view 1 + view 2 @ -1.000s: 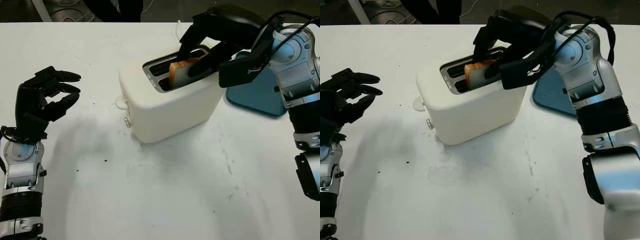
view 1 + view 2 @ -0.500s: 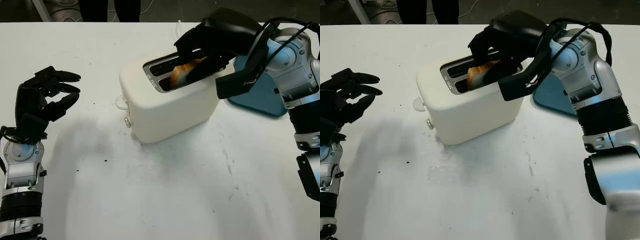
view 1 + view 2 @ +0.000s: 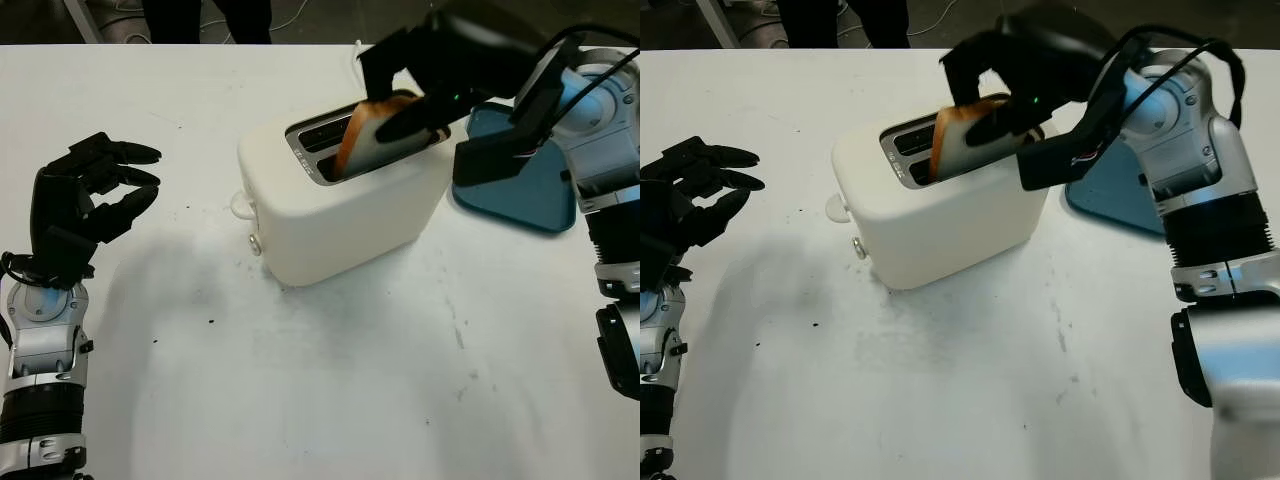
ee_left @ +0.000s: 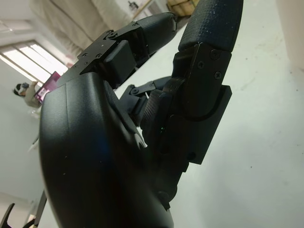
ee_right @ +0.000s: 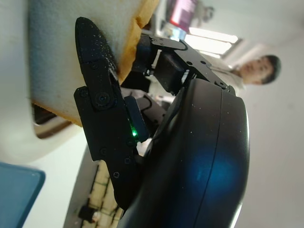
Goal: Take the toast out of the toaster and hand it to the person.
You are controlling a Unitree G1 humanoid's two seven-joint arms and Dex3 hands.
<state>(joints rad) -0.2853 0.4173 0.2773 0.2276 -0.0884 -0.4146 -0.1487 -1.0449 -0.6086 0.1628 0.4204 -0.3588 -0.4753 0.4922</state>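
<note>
Above the toaster [image 3: 340, 205] slot, your right hand [image 3: 425, 75] pinches the toast [image 3: 372, 135], whose lower end sits in the slot. That arm reaches in from the right, over the blue tray [image 3: 520, 185]. Since half a second ago, the slice has risen higher. Your left hand [image 3: 85, 200] hangs curled at the table's [image 3: 300, 380] left, holding nothing.

Left robot hand [image 4: 156, 118] over white table [image 4: 256, 156], fingers curled, holding nothing

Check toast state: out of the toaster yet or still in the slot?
Partly out. The toast is tilted, its lower edge in the toaster slot, gripped by the right robot hand. Left robot hand idle, holding nothing.
</note>
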